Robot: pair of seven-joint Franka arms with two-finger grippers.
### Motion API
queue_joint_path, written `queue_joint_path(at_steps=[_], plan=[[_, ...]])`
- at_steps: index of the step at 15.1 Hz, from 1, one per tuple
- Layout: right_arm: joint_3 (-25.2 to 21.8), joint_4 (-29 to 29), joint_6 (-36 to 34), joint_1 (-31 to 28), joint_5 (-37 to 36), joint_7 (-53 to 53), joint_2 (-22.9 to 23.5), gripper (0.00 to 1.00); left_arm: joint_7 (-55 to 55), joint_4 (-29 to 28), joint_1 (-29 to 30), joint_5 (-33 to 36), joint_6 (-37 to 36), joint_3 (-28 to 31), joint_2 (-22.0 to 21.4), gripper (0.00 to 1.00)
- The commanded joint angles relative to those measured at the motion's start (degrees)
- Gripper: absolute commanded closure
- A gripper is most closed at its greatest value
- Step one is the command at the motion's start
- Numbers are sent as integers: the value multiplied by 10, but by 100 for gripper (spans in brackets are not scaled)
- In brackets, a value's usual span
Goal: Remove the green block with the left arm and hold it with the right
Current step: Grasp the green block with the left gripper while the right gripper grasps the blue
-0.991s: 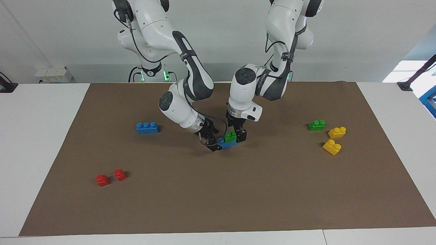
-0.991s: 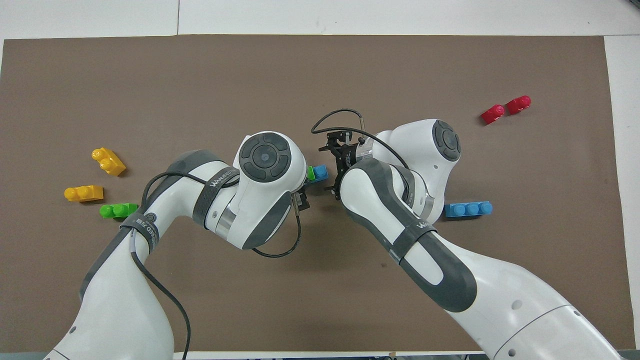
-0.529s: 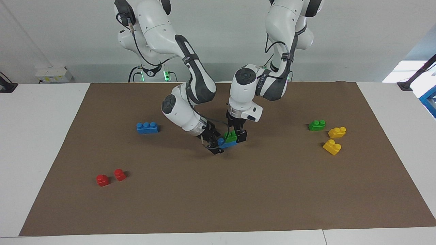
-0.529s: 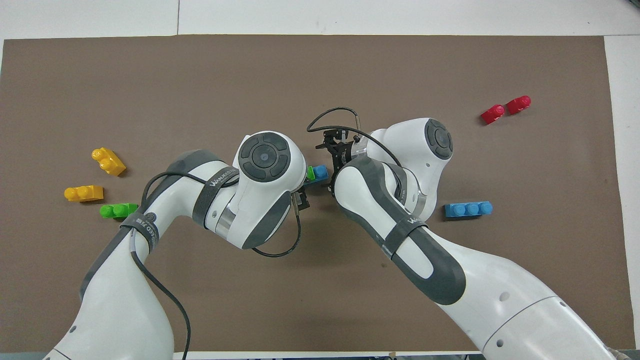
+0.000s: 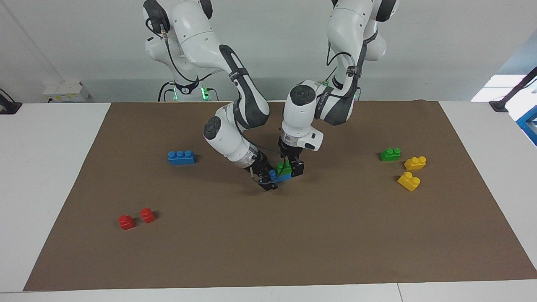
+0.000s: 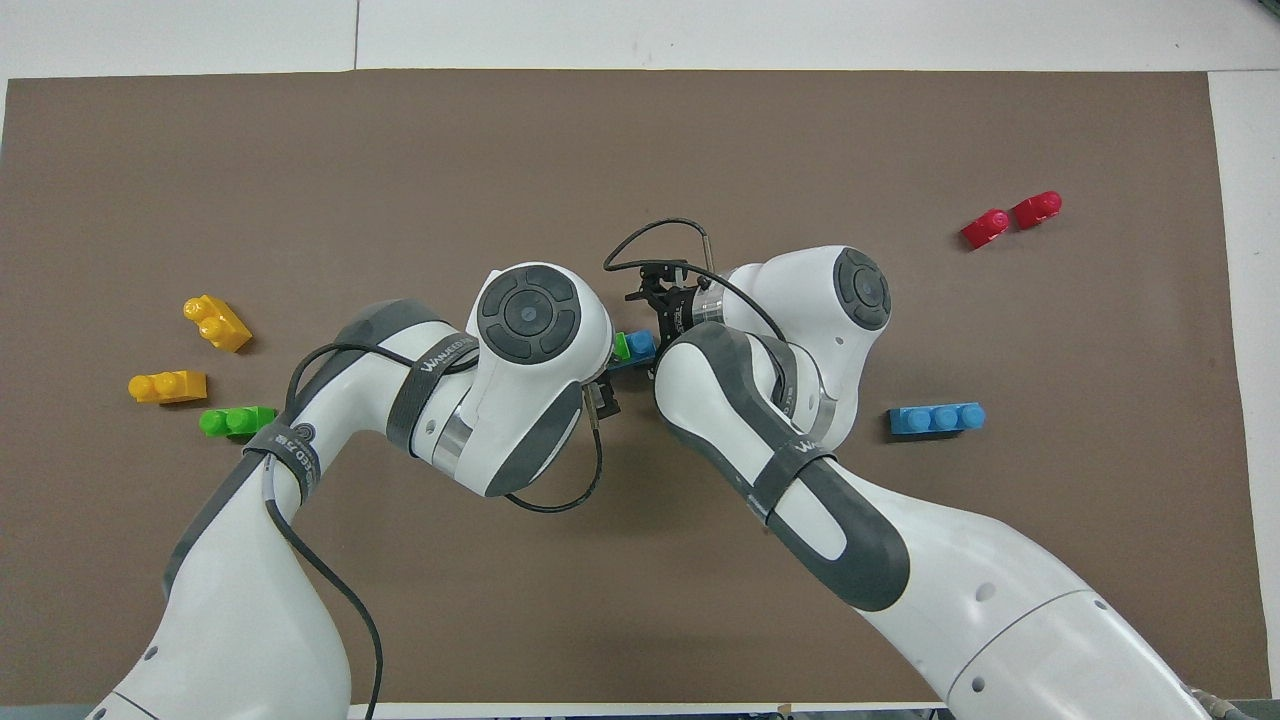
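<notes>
**Both grippers closed in on the stacked green and blue bricks at mid-worktop**

The small bright green plastic brick with two round studs point(image 5: 284, 168) sits pressed onto a blue plastic brick point(image 5: 280, 177) near the middle of the brown mat point(image 5: 293, 235) that covers the white worktop point(image 5: 50, 167). In the overhead view only a sliver of green and one blue stud show between the two wrists. The left gripper point(image 5: 292, 167) points straight down over the stack, its dark fingers standing on either side of the green brick but still open. The right gripper point(image 5: 268, 178) comes in low and slanted at the blue brick's end toward the right arm; its fingers flank that end, but whether they press on it cannot be told.

Well out from the left gripper, toward the left arm's end of the worktop, lie a second green two-stud brick point(image 5: 390, 154) and, just beside it, two yellow two-stud plastic bricks point(image 5: 415, 162) point(image 5: 409, 181), one turned at an angle. Out from the right gripper, toward the right arm's end, a blue three-stud plastic brick point(image 5: 181, 157) lies alone, and well apart from it, farther from the robots, two small red plastic pieces point(image 5: 126, 222) point(image 5: 147, 215) rest close together.
</notes>
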Motion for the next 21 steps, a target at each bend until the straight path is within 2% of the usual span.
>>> queue_joint_path(at_steps=[1,7,10,11,15,18,19,21], plan=[[-1,1,12,3,12,7,4,10,-13,-1,2,12,14,-1,8,0],[-1,0,16,3,12,7,5,52,-13,-1,2,12,16,-1,8,0],[-1,0,16,3,11,6,5,94,-13,-2,2,12,16,-1,8,0],[-1,0,16,3,11,6,5,100,-13,-4,2,14,16,-1,8,0],[-1,1,18,3,11,5,5,100,-14,-9,1,20,17,-1,8,4],[-1,3,18,1,14,7,5,100,-14,-9,1,20,17,-1,8,52],[-1,3,18,2,17,7,5,100,-11,-9,1,22,17,-1,8,100],[-1,3,18,3,18,13,5,100,-7,-5,1,34,18,-2,8,100]])
